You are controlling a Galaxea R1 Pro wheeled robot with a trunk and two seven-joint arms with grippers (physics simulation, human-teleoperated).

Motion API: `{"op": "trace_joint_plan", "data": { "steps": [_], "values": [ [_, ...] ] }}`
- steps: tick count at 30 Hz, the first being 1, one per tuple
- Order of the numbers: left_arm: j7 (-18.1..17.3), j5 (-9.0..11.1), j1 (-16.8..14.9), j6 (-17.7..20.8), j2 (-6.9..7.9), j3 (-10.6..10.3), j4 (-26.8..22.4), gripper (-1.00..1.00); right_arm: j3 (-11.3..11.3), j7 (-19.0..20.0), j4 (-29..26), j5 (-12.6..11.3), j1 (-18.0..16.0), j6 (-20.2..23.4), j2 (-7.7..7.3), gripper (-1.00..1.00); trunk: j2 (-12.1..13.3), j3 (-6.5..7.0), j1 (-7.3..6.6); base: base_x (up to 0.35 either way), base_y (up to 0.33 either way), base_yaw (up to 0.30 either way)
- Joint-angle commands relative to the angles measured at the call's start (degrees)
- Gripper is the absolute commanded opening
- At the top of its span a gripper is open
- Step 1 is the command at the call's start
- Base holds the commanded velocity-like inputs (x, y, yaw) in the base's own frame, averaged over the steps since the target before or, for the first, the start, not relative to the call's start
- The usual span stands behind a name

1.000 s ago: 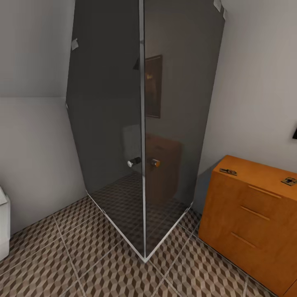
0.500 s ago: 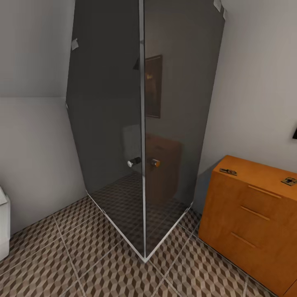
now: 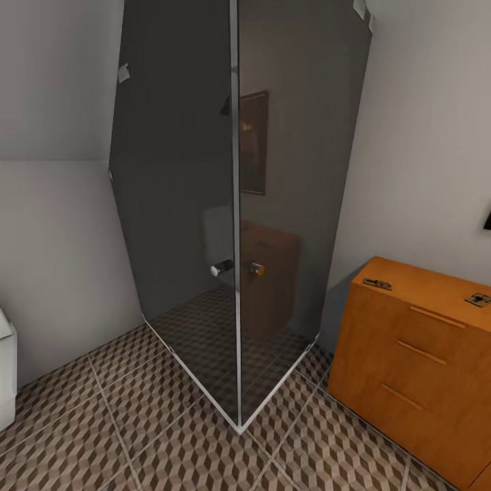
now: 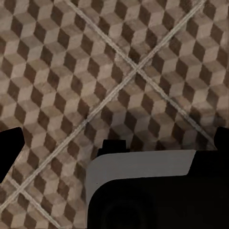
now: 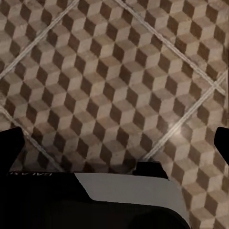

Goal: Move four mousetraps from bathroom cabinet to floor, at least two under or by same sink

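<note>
Two mousetraps (image 3: 377,282) (image 3: 478,299) visible on the flat top of the cabinet (image 3: 409,368), lower right of the head frame; one near the top's left corner, one at the right frame edge; the other two not located. Judged light, stiff and thin: small wooden boards carrying wire parts; likely to slide on the smooth top; wire possibly sprung, so best avoided. Recommended hold: across the board's two long edges, from above, clear of the wire. Around the cabinet: bathroom floor (image 3: 170,443) in cube-pattern tile; dark glass shower enclosure (image 3: 235,204) at frame centre; grey wall behind. Left gripper (image 4: 114,143): dark fingertips at opposite frame edges, spread wide, nothing between them, hanging over tile. Right gripper (image 5: 114,143): likewise spread wide, holding nothing, touching nothing, tile beneath.
</note>
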Motion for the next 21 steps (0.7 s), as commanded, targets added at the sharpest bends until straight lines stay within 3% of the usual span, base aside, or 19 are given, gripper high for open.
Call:
{"op": "trace_joint_plan", "data": {
  "steps": [1, 7, 17, 19, 21],
  "values": [
    [0.01, 0.01, -0.03, -0.26, 0.20, 0.05, -1.75, 1.00, 0.01, -0.05, -1.37, 0.04, -0.03, -0.58, 0.00, 1.00, -0.03, -0.06, 0.00, 0.000, 0.000, 0.000],
    [0.13, 0.04, -0.03, 0.10, 1.30, 0.11, -8.00, 1.00, -0.01, -0.25, -7.17, 0.13, -0.03, -1.00, -0.09, 1.00, -0.03, -0.06, 0.00, 0.000, 0.000, 0.000],
    [0.28, 0.09, -0.10, 1.81, 1.86, 0.21, -13.69, 1.00, 0.05, -0.36, -16.24, 0.57, -0.03, -0.78, -0.25, 1.00, -0.03, -0.06, 0.00, 0.000, 0.000, 0.000],
    [0.37, 0.09, -0.11, 3.60, 1.80, 0.21, -19.08, 1.00, 0.05, -0.40, -20.85, 1.96, -0.08, -0.02, -0.23, 1.00, -0.03, -0.06, 0.00, 0.000, 0.000, 0.000],
    [0.40, 0.09, -0.12, 5.00, 1.75, 0.21, -21.42, 1.00, 0.04, -0.52, -22.84, 2.84, -0.10, 0.52, -0.21, 1.00, -0.03, -0.06, 0.00, 0.000, 0.000, 0.000]
  ]
}}
